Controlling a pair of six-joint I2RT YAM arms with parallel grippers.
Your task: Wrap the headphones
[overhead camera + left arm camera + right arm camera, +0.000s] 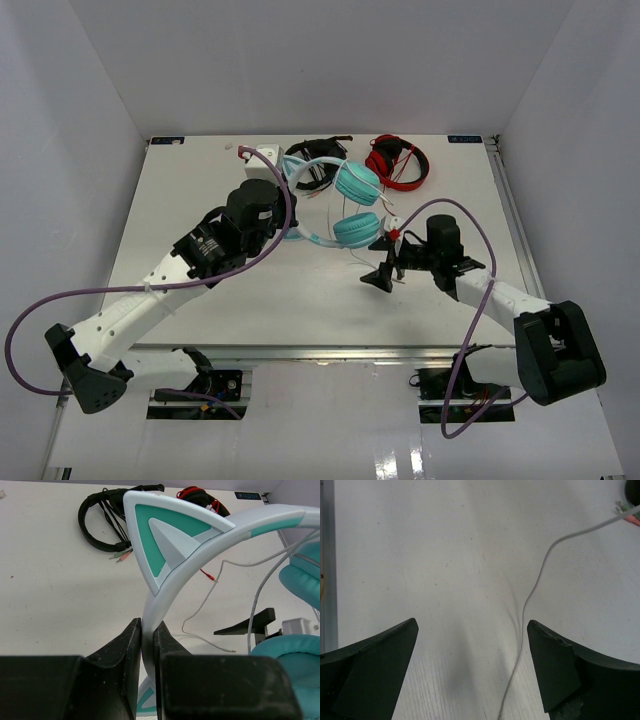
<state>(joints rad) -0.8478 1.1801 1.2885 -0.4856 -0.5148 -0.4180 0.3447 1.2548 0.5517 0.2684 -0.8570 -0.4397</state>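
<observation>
The teal headphones [356, 205] are held up off the table behind the middle, with two round teal earcups and a pale cat-ear headband [175, 545]. My left gripper [286, 224] is shut on the headband, which passes between its fingers [131, 645] in the left wrist view. The thin white cable [207, 602] hangs loose to the table. My right gripper [383, 262] is open and empty just in front of the earcups. In the right wrist view the cable [532, 595] lies on the table between its tips [472, 630], close to the right finger.
Black headphones [315, 160] and red headphones [398, 162] lie at the back of the table. The small white box [262, 160] to their left is the camera housing on my left wrist. White walls close in the back and both sides.
</observation>
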